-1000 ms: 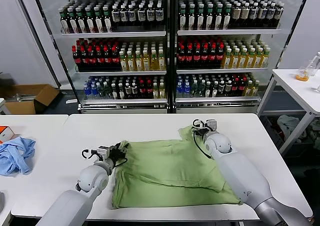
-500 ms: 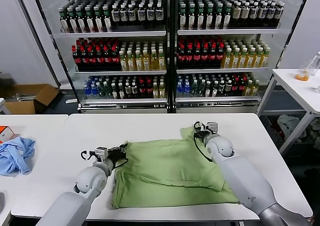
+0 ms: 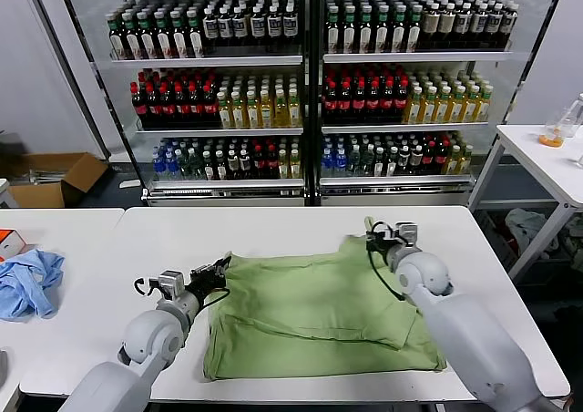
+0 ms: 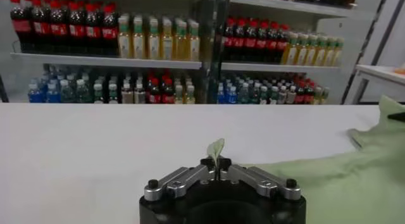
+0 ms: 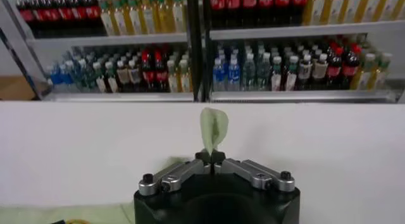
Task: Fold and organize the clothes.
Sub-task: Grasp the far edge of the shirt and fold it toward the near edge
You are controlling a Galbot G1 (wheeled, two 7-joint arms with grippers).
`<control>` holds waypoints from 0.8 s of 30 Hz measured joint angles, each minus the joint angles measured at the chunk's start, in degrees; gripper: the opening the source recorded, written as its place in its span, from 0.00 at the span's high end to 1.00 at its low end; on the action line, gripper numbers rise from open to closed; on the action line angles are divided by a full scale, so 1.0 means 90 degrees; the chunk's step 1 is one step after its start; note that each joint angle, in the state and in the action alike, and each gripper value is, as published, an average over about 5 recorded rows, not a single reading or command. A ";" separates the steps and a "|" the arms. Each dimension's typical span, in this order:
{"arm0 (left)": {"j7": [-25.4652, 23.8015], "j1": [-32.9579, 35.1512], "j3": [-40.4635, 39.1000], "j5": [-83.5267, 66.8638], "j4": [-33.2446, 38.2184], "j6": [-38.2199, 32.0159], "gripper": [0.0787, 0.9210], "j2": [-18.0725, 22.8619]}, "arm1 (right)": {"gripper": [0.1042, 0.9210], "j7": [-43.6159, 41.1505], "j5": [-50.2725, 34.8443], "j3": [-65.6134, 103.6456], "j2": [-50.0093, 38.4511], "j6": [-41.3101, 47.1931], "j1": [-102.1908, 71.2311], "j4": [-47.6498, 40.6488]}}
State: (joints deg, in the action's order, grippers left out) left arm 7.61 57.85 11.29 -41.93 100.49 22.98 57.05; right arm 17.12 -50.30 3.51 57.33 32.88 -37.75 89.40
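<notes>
- The polo shirt (image 3: 314, 316) lies flat on the white table (image 3: 273, 225), spread between my two grippers and reaching back toward me.
- My left gripper (image 3: 219, 268) is clamped shut on one far corner; a small green tuft pokes up between its jaws.
- My right gripper (image 3: 373, 240) is likewise closed tight on the opposite far corner, with a curl of cloth standing above it.
- To fold well, I judge both corners should lift together, level, keeping the far edge taut.
- The fabric looks soft, thin and matte; it will sag and crease easily.
</notes>
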 measured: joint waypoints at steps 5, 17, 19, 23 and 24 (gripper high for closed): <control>-0.0041 0.0357 0.0215 -0.0039 0.0423 0.0006 0.96 -0.0095 | 1.00 0.0034 -0.0170 0.0393 -0.0339 0.0019 -0.0426 0.0667; -0.0135 0.1303 0.0658 0.0004 0.1290 0.0078 0.96 -0.0206 | 1.00 0.0130 -0.0419 0.1613 -0.1083 0.0033 -0.2085 0.2361; -0.0141 0.1444 0.0701 0.0039 0.1405 0.0091 0.96 -0.0219 | 1.00 0.0153 -0.0427 0.1865 -0.1156 0.0035 -0.2434 0.2633; -0.0143 0.1715 0.0761 0.0133 0.1582 0.0127 0.96 -0.0244 | 1.00 0.0211 -0.0424 0.2318 -0.1218 0.0038 -0.3108 0.3108; -0.0143 0.1774 0.0773 0.0160 0.1608 0.0138 0.96 -0.0246 | 1.00 0.0229 -0.0417 0.2413 -0.1225 0.0038 -0.3266 0.3209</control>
State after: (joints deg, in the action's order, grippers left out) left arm 6.33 73.81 18.25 -40.49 114.97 24.22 54.84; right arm 19.17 -54.05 25.23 46.30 33.22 -67.14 118.28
